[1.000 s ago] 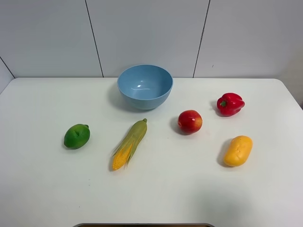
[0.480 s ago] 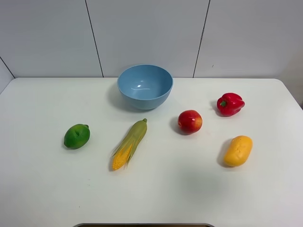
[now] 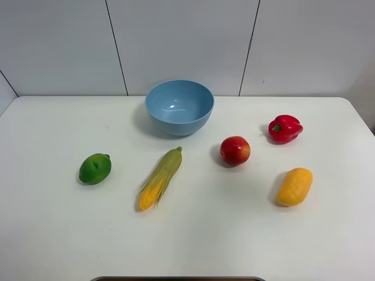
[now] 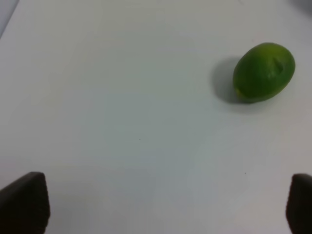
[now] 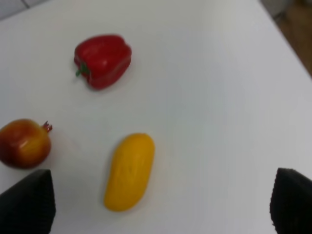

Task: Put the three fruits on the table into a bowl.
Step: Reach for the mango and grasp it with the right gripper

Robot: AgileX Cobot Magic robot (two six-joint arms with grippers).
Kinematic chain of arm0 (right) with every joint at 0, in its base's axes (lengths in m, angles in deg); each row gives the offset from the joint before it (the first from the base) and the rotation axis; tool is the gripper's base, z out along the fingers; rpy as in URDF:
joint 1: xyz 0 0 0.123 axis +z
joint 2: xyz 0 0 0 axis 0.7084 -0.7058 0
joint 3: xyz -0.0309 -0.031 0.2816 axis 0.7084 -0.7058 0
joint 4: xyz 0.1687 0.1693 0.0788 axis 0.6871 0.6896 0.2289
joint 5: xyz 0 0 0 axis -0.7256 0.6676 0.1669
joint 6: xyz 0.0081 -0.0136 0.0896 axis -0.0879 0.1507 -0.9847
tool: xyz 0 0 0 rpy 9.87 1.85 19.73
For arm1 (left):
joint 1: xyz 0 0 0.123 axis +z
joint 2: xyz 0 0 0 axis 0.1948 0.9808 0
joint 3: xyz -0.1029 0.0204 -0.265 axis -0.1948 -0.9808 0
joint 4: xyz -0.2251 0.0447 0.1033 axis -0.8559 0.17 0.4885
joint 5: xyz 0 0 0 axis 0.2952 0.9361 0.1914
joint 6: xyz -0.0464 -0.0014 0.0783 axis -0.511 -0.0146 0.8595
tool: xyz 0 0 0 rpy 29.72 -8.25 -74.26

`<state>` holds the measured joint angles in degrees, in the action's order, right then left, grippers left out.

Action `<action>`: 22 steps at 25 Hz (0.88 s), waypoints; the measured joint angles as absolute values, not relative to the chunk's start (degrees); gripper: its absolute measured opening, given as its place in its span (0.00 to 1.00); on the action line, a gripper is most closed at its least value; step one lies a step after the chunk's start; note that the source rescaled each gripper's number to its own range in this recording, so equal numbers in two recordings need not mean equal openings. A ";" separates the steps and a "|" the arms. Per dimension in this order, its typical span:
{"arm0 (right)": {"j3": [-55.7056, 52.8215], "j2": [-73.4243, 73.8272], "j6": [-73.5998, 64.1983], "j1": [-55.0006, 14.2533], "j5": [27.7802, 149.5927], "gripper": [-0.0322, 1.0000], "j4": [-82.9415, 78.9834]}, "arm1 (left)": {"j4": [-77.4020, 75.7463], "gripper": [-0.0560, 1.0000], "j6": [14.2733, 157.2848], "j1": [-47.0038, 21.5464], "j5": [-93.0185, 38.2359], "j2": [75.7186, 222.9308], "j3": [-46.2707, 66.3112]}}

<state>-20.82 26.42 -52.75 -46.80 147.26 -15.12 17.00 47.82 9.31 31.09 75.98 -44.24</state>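
White tabletop [image 3: 222,234] with rounded corners, far edge against a panelled wall [image 3: 176,41], left and right edges both inside the high view. Light-blue bowl [image 3: 180,125] upright near the middle of the far edge, open room all round it. Lime [image 3: 95,168] toward the left edge, well apart from everything else, with broad bare surface between it and both the left and front edges. Corn cob [image 3: 160,178] lying slantwise between lime and apple [image 3: 235,150], green end toward the bowl, near it but apart. Apple right of centre, between bowl and mango [image 3: 294,186]. Red pepper [image 3: 285,129] farther back, toward the far right corner. Mango nearest the right edge, lengthwise roughly front to back, a bare strip between it and that edge. All three fruits on the table, none in the bowl. Left gripper [image 4: 161,204] released, fingers spread wide, nothing between them. Bare table under it, lime ahead and off to one finger's side, well apart from both tips. Right gripper [image 5: 160,202] likewise spread and gripping nothing. Mango ahead of it, near end about level with the fingertips, closer to one finger but touching neither. Apple just beyond that same finger, pepper farther ahead. Right edge of the tabletop visible at one corner of the right wrist view.
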 joint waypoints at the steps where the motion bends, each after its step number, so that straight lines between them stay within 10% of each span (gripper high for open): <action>1: -20.82 25.03 -52.84 -46.80 147.20 0.87 -14.08 | 17.00 1.00 47.82 9.31 31.09 75.98 -44.24; 22: -22.38 3.45 -61.84 -46.80 144.78 0.88 -9.04 | 17.00 1.00 47.82 9.31 31.09 75.98 -44.24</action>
